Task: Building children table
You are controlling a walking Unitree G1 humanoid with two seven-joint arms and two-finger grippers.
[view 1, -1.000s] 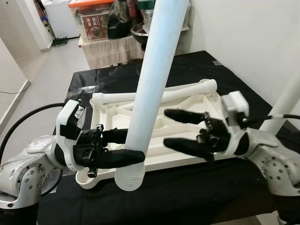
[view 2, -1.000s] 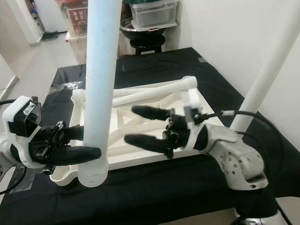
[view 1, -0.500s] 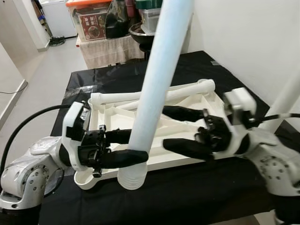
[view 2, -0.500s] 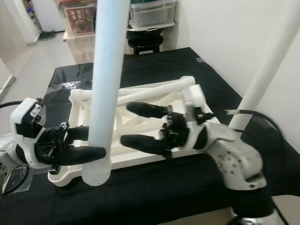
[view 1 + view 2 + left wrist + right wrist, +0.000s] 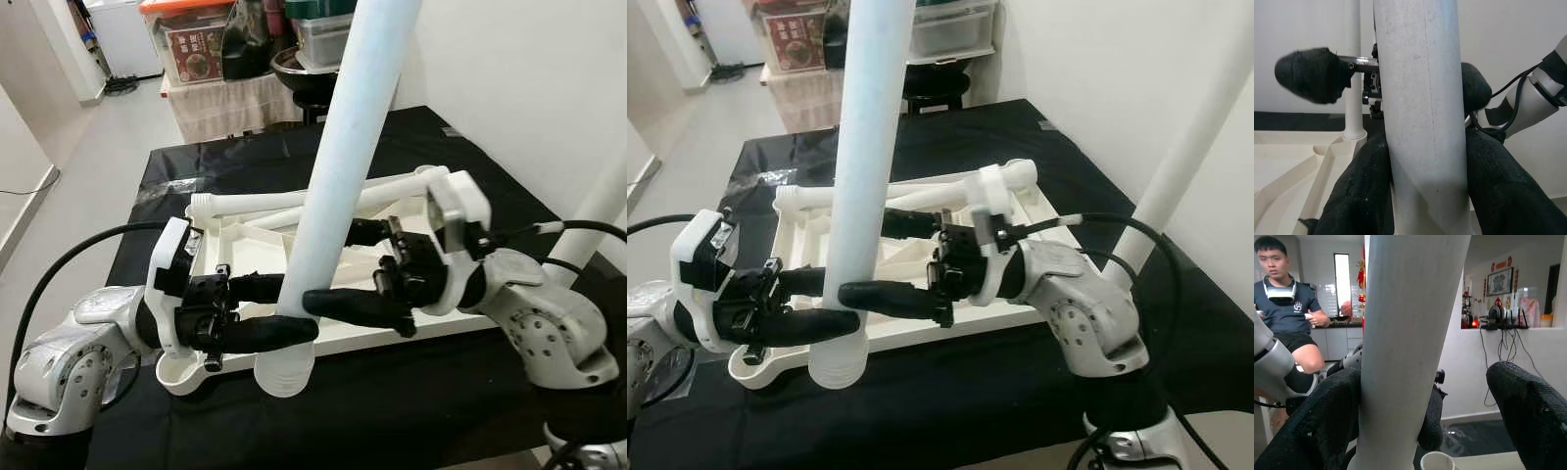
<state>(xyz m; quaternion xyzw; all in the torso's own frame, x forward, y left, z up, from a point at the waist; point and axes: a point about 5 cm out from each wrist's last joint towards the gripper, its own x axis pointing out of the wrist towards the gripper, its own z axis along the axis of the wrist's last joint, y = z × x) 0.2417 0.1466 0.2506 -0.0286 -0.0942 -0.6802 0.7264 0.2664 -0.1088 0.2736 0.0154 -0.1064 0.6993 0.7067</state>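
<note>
Left gripper point(image 5: 284, 311) clamped on leg point(image 5: 338, 166), both fingers pressed against its sides near threaded lower end. Holds leg almost upright, long axis rising and leaning a little toward far right, lower end just above near left corner of tabletop point(image 5: 411, 211). Tabletop lying upside down on black cloth point(image 5: 245, 162), ribs up, with two more legs lying across far part and one white leg point(image 5: 1185, 137) already standing at right.

Right gripper point(image 5: 338, 274) open, fingers spread on both sides of held leg, just above left gripper. In right wrist view one finger point(image 5: 1317, 426) seems to touch leg, other finger point(image 5: 1533, 416) well apart from it, so not yet gripping. Person sitting in background of this view.

Relation that matters: leg runs vertical between both grippers, left gripper lower, right gripper higher, each reaching in from own side. Corner socket point(image 5: 181, 372) sits just beside and left of leg end, partly hidden behind left gripper. Probably next: close right fingers on leg, then guide threaded end sideways into socket and turn. Exact gap between end and socket hard to tell.
</note>
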